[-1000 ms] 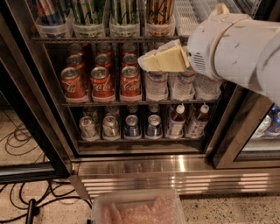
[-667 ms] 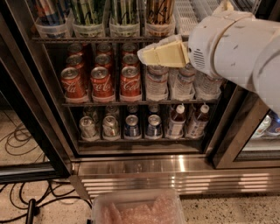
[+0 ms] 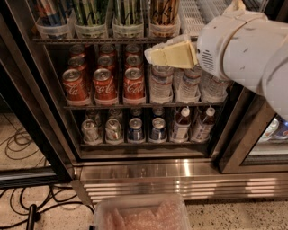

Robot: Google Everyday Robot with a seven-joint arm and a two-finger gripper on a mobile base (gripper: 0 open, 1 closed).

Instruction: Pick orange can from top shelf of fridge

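The orange can [image 3: 164,11] stands in a translucent white bin [image 3: 164,30] on the top shelf [image 3: 90,40] of the fridge [image 3: 180,173], fourth bin from the left; its top is cut off by the frame edge. My gripper [image 3: 151,54], cream-yellow on a large white arm [image 3: 243,47], reaches in from the right. Its tip sits just below the top shelf's front edge, under the orange can's bin, and touches nothing.
Green-striped tall cans [image 3: 92,11] fill the bins to the left. Red cola cans [image 3: 133,85] and water bottles [image 3: 161,85] are on the middle rack, small cans and bottles below. A plastic tub [image 3: 144,213] and cables [image 3: 27,197] lie on the floor.
My gripper has barely moved and is still just under the top shelf's edge.
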